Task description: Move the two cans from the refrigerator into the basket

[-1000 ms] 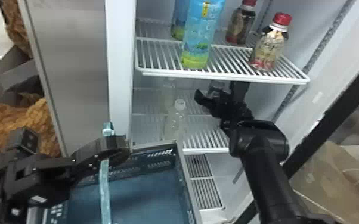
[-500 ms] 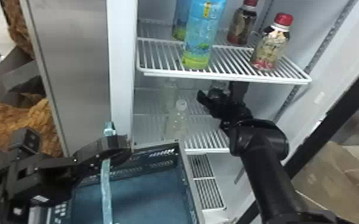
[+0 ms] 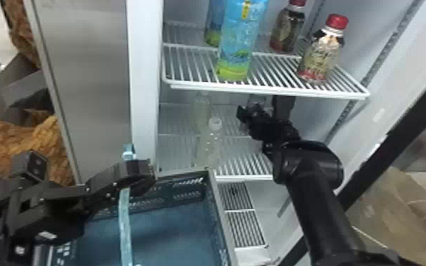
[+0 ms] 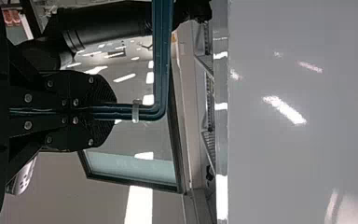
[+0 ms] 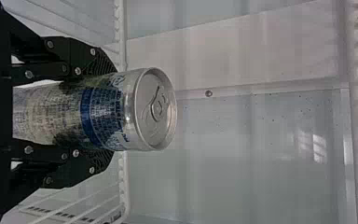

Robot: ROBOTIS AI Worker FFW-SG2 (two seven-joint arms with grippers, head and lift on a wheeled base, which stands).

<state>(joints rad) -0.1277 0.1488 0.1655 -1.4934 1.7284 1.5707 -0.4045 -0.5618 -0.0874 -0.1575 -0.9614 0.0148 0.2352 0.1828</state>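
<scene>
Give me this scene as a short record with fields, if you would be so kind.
Right tool: black two-fingered tool, shut on a silver metal can with a blue band
Left tool: black two-fingered tool, shut on a thin blue handle
Container: blue plastic basket, outside the refrigerator
Upper shelf: blue plastic bottles, red-capped printed bottles
Lower shelf: pale translucent bottles

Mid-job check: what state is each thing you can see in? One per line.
Right gripper: shut on the can
Can: sealed, held
Left gripper: shut on the basket handle
Basket: open-topped, handle raised
Refrigerator: open
Red-capped bottles: upright, closed
Front blue bottle: upright
Front lower-shelf bottle: upright, capped
</scene>
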